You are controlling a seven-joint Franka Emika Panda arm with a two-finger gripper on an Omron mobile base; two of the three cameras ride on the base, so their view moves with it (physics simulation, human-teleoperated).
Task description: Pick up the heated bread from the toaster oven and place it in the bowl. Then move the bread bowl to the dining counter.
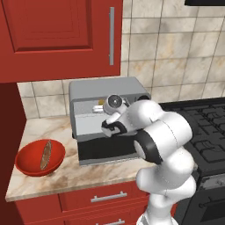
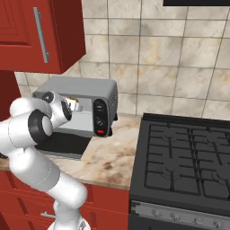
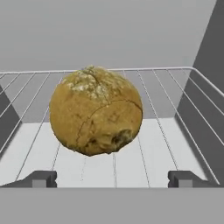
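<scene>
While reaching into the toaster oven [image 1: 105, 103], the empty claw [image 3: 113, 178] gapes before the bread [image 3: 96, 110].

A black gas stove [image 2: 182, 166] fills the lower right; red wall cabinet [image 1: 57, 37] upper left; a thin brown bread stick [image 1: 45, 154] lower left; beige tiled backsplash [image 2: 179, 54] behind.

Golden-brown roll [image 3: 96, 110] sits on wire rack [image 3: 175, 94] inside grey oven; tool [image 3: 113, 179] fingertips spread wide, roll between

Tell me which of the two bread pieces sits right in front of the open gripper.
The round golden-brown roll on the toaster oven's wire rack. The long thin brown stick lies in the red bowl, away from the gripper.
</scene>
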